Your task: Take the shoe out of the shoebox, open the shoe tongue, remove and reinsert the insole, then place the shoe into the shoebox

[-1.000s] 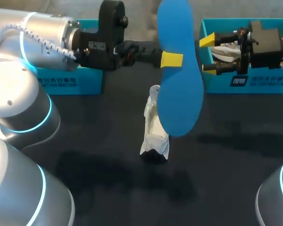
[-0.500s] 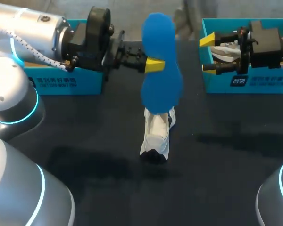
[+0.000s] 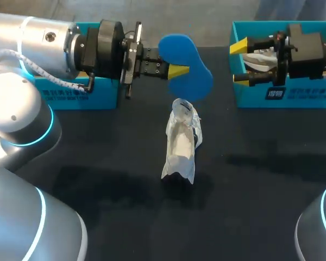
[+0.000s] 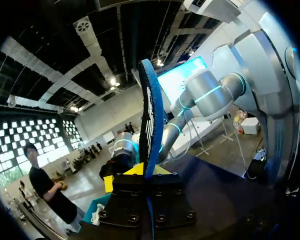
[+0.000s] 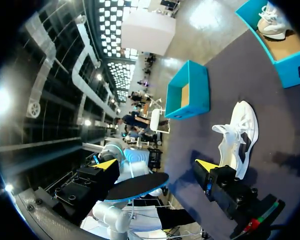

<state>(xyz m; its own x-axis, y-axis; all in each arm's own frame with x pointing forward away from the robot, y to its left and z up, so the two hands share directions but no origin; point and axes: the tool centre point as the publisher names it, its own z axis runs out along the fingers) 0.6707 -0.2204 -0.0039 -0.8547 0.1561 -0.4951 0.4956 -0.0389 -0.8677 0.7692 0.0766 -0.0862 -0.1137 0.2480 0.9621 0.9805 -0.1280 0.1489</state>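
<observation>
The white mesh shoe (image 3: 182, 142) lies alone in the middle of the black table (image 3: 125, 206), well apart from both boxes, with bare dark surface on every side of it. Up near the table's far edge, the left gripper (image 3: 176, 70) is clamped on the flat blue foam insole (image 3: 191, 76), which hangs in the air between the boxes, just beyond the shoe's far end. The teal cardboard shoebox (image 3: 76, 95) sits behind the left arm. The second teal shoebox (image 3: 304, 95) is at the right, and the right gripper (image 3: 239, 62) hovers at its left wall with fingers spread and nothing between them — a second white shoe (image 3: 258, 57) shows inside.

The left wrist view shows the insole edge-on, a thin curved blade pinched between the yellow tips. The right wrist view shows the table shoe on its sole, pale knit upper and lace loops facing out, and the far shoebox's brown floor.
</observation>
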